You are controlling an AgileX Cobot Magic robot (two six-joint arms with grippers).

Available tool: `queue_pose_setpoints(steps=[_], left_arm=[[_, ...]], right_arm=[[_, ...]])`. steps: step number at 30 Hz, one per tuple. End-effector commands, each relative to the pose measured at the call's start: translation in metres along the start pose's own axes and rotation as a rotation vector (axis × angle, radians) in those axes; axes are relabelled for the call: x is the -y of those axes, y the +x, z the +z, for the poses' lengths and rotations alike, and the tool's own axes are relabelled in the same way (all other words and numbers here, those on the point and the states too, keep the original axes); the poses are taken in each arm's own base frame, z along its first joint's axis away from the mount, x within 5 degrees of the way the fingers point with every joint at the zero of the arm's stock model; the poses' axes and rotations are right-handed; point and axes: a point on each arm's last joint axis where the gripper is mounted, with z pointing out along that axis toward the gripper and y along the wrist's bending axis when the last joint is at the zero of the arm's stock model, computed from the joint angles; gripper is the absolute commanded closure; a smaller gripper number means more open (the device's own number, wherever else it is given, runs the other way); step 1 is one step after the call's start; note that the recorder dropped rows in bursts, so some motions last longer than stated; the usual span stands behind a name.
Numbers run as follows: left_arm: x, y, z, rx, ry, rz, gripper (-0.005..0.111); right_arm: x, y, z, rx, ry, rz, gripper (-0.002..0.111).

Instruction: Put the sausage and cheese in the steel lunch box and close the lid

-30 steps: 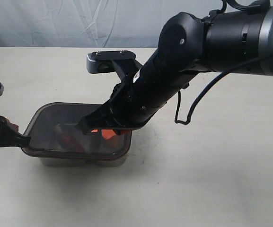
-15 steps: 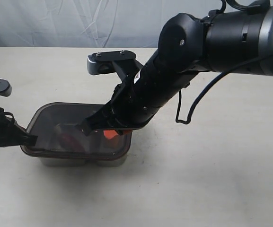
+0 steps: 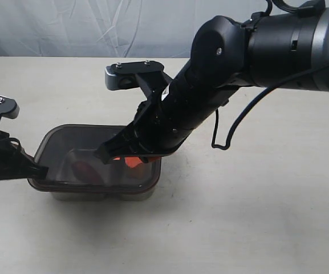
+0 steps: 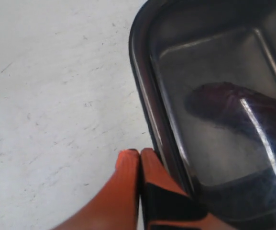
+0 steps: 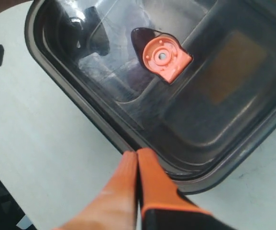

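The left gripper (image 4: 139, 160) and right gripper (image 5: 137, 160), both closed and empty, sit by the lid (image 3: 61, 149); uneven pressing could leave it unseated.

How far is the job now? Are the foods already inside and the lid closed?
Done: the sausage and the cheese show through the lid, which lies on the steel lunch box. In hand: the left gripper, shut, sits at the lid's rim, apparently seating it; the right gripper, also shut, hovers above the lid. Left: whether it is fully pressed down cannot be told.

Even, soft light; glare streaks the lid (image 4: 214, 105), close foreground blurred.
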Motion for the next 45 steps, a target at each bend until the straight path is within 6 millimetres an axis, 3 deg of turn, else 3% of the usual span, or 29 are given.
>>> queue_pose_setpoints(steps=[1, 22, 34, 45], left_arm=[[0.004, 0.001, 0.000, -0.021, 0.027, -0.021, 0.107], [0.005, 0.001, 0.000, -0.027, 0.040, -0.051, 0.107], [0.003, 0.002, 0.000, -0.030, 0.023, 0.004, 0.107], [-0.010, 0.009, -0.011, -0.112, -0.129, -0.040, 0.107]], right_arm=[[0.000, 0.000, 0.001, 0.003, 0.006, -0.008, 0.109], [0.000, 0.000, 0.001, 0.007, 0.011, -0.013, 0.109], [0.011, -0.001, -0.007, 0.023, 0.148, 0.000, 0.109], [0.011, 0.001, -0.007, 0.001, 0.147, 0.002, 0.109]])
